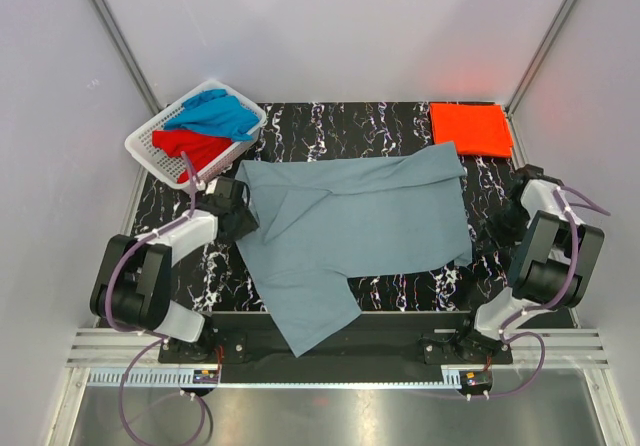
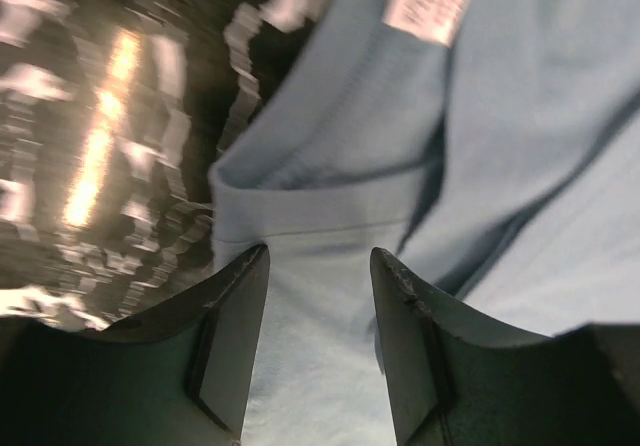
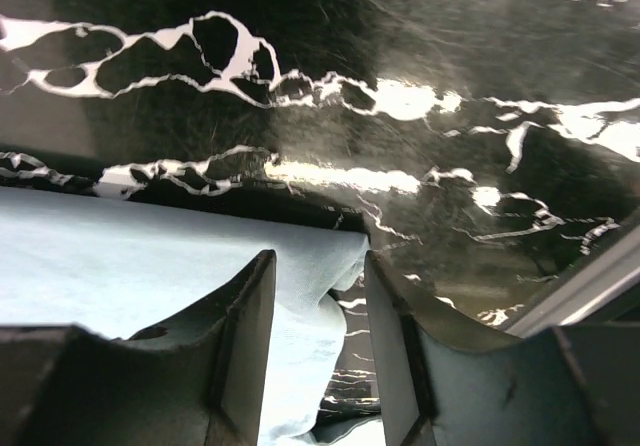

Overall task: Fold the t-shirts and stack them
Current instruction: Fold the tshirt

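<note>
Grey-blue t-shirt (image 1: 350,226) lengthwise across table (image 1: 400,126), collar seemingly leftward

Black bench (image 1: 400,131) w/ white marble veins. Grey-blue t-shirt (image 1: 350,226) spread open across the mid, one part hanging over the near edge. Orange-red t-shirt (image 1: 472,128) folded at far right corner. White slotted basket (image 1: 143,142) at far left corner.

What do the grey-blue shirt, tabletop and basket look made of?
Grey-blue shirt: soft matte cloth, likely cotton knit; it drapes, creases, shows stitched seams. Tabletop: glossy black marble look with white veins, possibly laminate; glare streaks. Basket: white plastic, probably; slotted moulded walls.
</note>
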{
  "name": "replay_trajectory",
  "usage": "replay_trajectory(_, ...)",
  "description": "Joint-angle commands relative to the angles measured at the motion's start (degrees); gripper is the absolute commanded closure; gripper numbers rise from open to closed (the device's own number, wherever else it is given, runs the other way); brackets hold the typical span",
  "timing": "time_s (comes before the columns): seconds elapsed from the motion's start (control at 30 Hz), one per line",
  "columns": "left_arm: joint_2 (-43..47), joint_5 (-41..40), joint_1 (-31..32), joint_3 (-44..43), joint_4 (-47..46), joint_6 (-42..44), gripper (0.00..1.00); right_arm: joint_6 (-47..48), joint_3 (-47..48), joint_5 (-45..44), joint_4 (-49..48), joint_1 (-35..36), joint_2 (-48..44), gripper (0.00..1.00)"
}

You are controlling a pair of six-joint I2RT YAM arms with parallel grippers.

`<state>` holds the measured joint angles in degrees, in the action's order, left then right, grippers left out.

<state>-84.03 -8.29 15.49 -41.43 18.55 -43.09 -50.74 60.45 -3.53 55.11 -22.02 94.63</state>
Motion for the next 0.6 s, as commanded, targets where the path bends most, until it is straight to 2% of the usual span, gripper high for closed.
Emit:
replay_trajectory(0.0, -1.3, -6.9, -3.0, -1.3, 2.3, -2.0, 0.48, 0.2, 1.2, -4.2, 2.9, -0.2, -4.3, 0.53)
replay_trajectory(0.17, 0.3, -7.6, -3.3, -6.1, 4.7, 1.4, 0.48, 0.1, 0.6, -3.1, 5.4, -0.2, -7.1, 0.55)
replay_trajectory(0.27, 2.6, -6.7, -0.7, -9.2, 7.1, 4.9, 0.48, 0.9, -0.9, 0.4, 5.3, -0.1, -8.9, 0.60)
replay_trajectory(0.33, 4.7, -8.0, 3.1, -10.9, 8.6, 6.2, 0.48, 1.0, -4.0, 2.7, 4.6, 0.0, -10.8, 0.64)
replay_trajectory(0.4, 6.5, -7.0, 5.9, -10.6, 9.6, 5.3, 0.48, 1.1, -7.2, 3.3, 3.6, 0.0, -11.9, 0.70)
replay_trajectory(0.57, 11.9, -0.7, 8.0, -4.7, 5.6, 0.9, 0.48, 1.5, -12.1, 7.0, 1.4, 0.6, -12.2, 0.73)
